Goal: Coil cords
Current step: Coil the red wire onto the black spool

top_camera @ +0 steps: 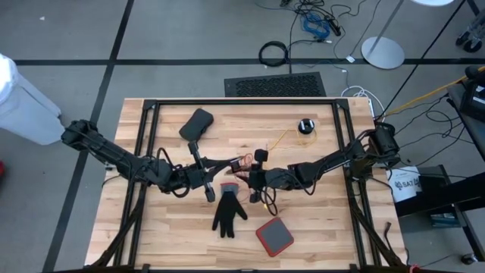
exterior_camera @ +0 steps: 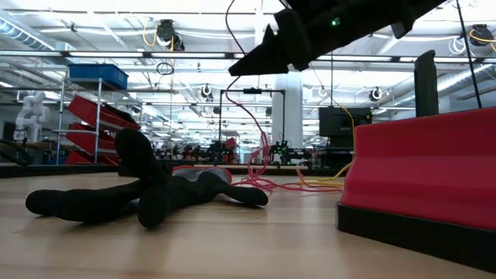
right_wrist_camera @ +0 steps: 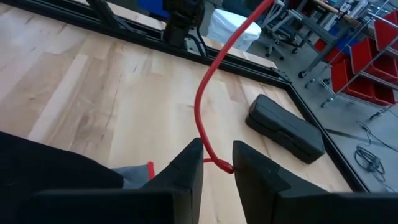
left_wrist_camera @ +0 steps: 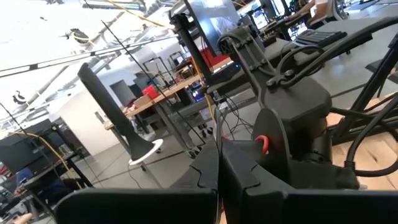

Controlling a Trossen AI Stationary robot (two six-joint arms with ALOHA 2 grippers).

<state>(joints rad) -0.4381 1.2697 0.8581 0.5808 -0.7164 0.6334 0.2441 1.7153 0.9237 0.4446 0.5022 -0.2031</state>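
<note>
Red cord (right_wrist_camera: 200,106) between part-open right gripper (right_wrist_camera: 216,163) fingers, rising away

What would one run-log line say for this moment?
right gripper: part open around red cord, lifted over table | left gripper: shut, facing right arm | black glove: lying flat

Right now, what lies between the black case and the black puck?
Bare tabletop, as the high view shows: nothing sits between the black case and the black puck, whose yellow cord trails off toward the table's middle.
</note>
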